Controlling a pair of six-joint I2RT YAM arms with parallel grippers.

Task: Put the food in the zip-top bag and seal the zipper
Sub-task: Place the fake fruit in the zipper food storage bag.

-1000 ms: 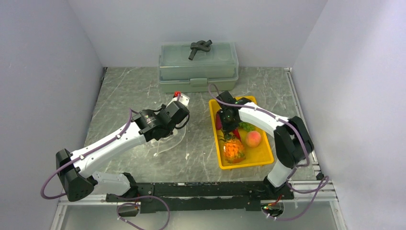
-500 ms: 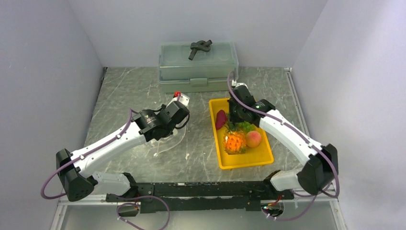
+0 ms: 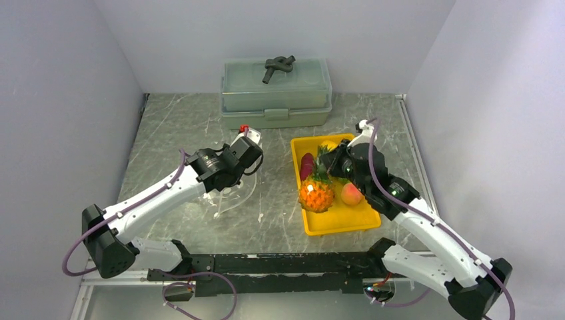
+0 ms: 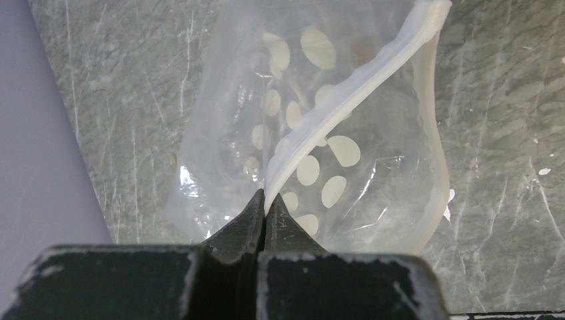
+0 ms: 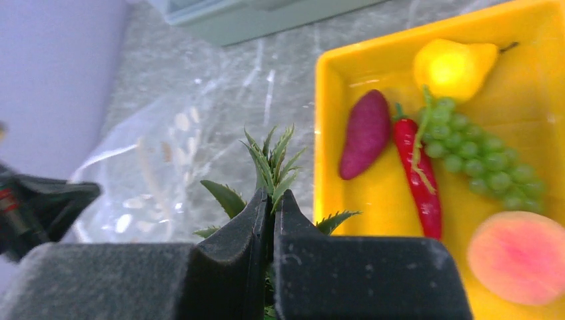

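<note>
My right gripper point(image 3: 328, 165) is shut on the green crown point(image 5: 272, 160) of the orange pineapple point(image 3: 316, 194) and holds it above the left edge of the yellow tray point(image 3: 336, 223). In the tray lie the purple eggplant point(image 5: 364, 133), red chili point(image 5: 416, 180), green grapes point(image 5: 474, 157), yellow pear point(image 5: 450, 67) and peach point(image 5: 523, 257). My left gripper point(image 4: 265, 200) is shut on the whitish zipper strip point(image 4: 346, 100) of the clear zip-top bag point(image 4: 313, 127), holding its mouth open over the table. The bag also shows in the top view point(image 3: 234, 193).
A grey-green lidded box point(image 3: 276, 93) with a dark handle stands at the back. The yellow tray sits right of centre. White walls close in the left, right and back sides.
My right arm has lifted the pineapple by its crown out of the tray. The left arm has barely moved, still holding the bag.
</note>
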